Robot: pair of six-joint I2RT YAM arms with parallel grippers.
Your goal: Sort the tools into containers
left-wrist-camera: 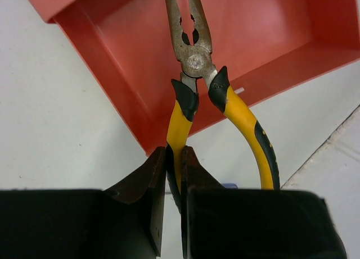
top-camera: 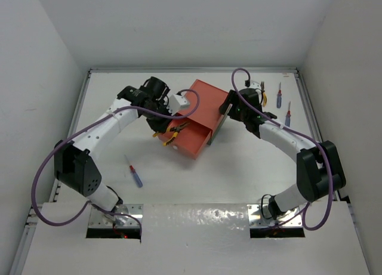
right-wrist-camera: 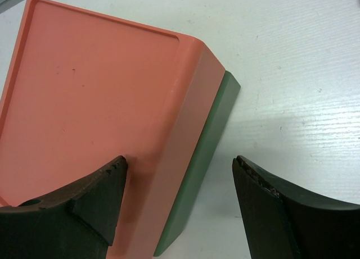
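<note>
1. Nothing is sorted yet, as far as we see. The red drawer [top-camera: 186, 145] is pulled out of the salmon-red box [top-camera: 206, 102], and the part of its inside in view is bare.
2. The pliers [left-wrist-camera: 194, 51] are in the air. Their dark jaws are over the open drawer and their handles are outside its wall. They are not dropped in yet.
3. The left gripper [left-wrist-camera: 174, 158] is clamped tight on one yellow handle of the pliers. The other handle hangs free.
4. The right gripper [right-wrist-camera: 179, 166] has its fingers apart, straddling the side edge of the salmon-red box. One finger is over the lid and the other is out over the table [right-wrist-camera: 304, 73]. It holds nothing, and we cannot tell if it touches the box.
5. Our judgement of what is left: release the pliers, then sort a second pair of pliers and all three screwdrivers.
   - The left screwdriver [top-camera: 136, 172] lies on the left side of the table.
   - The far-right screwdriver [top-camera: 279, 95] and the near-right screwdriver [top-camera: 288, 114] lie on the right.
   - All three are well apart from the boxes.
6. What each view adds:
   - Only the top view shows the screwdrivers and the whole layout.
   - Only the left wrist view shows the one-handle grip and the drawer's inside up close.
   - Only the right wrist view shows the green box [right-wrist-camera: 205, 158] clearly, sitting under the salmon-red one.
   - No view shows us a green drawer open.
</note>
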